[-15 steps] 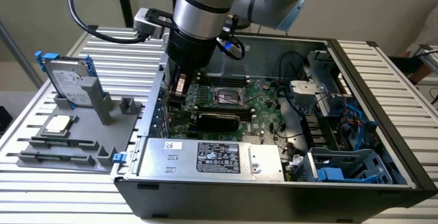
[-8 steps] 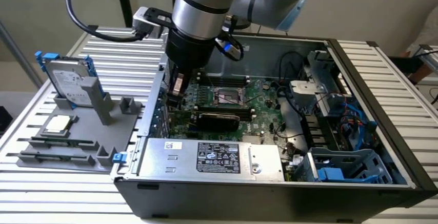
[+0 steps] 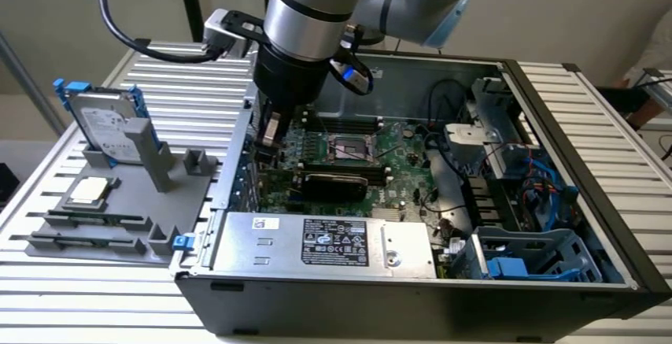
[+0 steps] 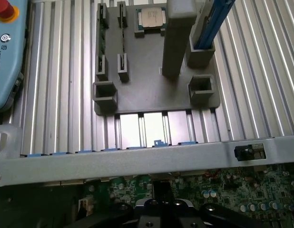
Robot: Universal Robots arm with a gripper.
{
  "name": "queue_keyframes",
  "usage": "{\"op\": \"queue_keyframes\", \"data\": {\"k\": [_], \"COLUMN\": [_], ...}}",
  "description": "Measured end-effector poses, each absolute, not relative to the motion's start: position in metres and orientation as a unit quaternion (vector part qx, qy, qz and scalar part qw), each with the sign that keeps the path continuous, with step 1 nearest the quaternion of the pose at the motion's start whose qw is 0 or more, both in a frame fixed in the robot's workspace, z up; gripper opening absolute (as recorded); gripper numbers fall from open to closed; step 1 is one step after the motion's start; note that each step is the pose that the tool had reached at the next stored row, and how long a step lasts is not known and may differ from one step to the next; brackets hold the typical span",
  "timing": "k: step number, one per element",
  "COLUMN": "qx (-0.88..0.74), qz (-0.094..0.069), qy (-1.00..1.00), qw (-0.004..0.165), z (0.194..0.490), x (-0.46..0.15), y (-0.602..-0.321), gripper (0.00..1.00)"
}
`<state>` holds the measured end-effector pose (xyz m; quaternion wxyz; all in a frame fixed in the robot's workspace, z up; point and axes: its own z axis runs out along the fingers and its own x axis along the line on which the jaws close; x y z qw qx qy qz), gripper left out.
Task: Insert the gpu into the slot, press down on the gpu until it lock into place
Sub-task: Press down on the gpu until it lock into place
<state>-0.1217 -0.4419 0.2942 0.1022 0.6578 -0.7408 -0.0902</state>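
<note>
While low over the green motherboard (image 3: 399, 194), gripper (image 3: 269, 141) beside the gpu (image 3: 334, 183), fingers closed or nearly so, whether on anything unclear.

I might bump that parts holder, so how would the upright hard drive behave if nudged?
The hard drive stands on edge, tall above the gray holder, so a nudge would probably rock it. Its lower end sits in a socket, which likely prevents a full tip. The metal-looking casing suggests it is stiff and heavy for its size.
</note>
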Motion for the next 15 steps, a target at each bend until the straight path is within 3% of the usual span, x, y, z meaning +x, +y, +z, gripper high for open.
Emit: {"op": "queue_keyframes", "data": {"k": [15], "qx": [0.644], "qz": [-0.095], "qy": [-0.752], "qw": [0.104], "z": [0.2952], "x": [-0.1228], "y": [-0.4419], "gripper": [0.11]}}
